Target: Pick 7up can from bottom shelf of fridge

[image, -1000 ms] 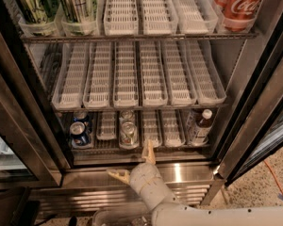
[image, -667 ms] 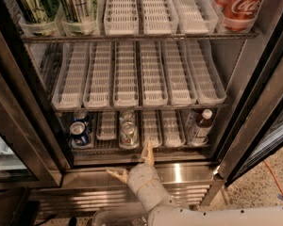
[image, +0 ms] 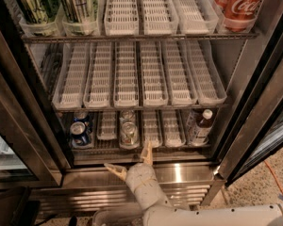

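Note:
The fridge point(image: 254, 93) stands open in front of me. On its bottom shelf point(image: 141, 147) the 7up can point(image: 129, 133) sits in a white lane tray near the middle, silver top up, with another can behind it. My gripper point(image: 130, 160) is open and empty, low in front of the shelf's steel ledge. One finger point(image: 146, 153) points up just right of and below the can. The other finger point(image: 114, 170) reaches out to the left. The gripper does not touch the can.
Dark blue cans point(image: 79, 132) stand at the shelf's left. A white-capped brown bottle point(image: 200, 127) stands at the right. Empty white trays point(image: 137, 74) line the middle shelf. Tall green cans point(image: 56, 4) and a Coca-Cola can point(image: 239, 4) are on top. The glass door point(image: 269, 112) hangs open at right.

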Tool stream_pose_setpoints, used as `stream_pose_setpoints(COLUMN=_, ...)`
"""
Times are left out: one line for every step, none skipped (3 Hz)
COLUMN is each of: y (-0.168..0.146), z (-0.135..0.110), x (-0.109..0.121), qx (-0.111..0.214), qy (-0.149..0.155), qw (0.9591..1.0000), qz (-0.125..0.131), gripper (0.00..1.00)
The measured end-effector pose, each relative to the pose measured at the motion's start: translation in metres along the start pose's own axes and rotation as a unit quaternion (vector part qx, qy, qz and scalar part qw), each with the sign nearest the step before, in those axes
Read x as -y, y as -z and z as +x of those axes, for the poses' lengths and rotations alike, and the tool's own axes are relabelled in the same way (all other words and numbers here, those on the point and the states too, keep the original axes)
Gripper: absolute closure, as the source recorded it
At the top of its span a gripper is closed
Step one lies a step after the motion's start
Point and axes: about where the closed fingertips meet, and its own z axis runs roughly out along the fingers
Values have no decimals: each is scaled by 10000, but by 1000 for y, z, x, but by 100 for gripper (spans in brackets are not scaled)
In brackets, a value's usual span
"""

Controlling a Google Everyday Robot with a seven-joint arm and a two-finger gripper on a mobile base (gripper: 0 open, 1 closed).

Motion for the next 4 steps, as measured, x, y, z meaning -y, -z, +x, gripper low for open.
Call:
stream_pose_setpoints(y=-11, z=4, x=0, qx=53, qy=-27, qw=9999, qz=137, gripper=0)
stream_pose_setpoints(y=-18, z=10, x=3, qx=38, qy=-19, qw=9996, qz=293, gripper=4)
stream_pose_setpoints(y=-23, z=15, x=6, qx=24, qy=4, qw=9991, qz=413, gripper=10)
stream_pose_setpoints(y=-24, z=18, x=9, qx=-26, qy=7, qw=9986, qz=534, gripper=19)
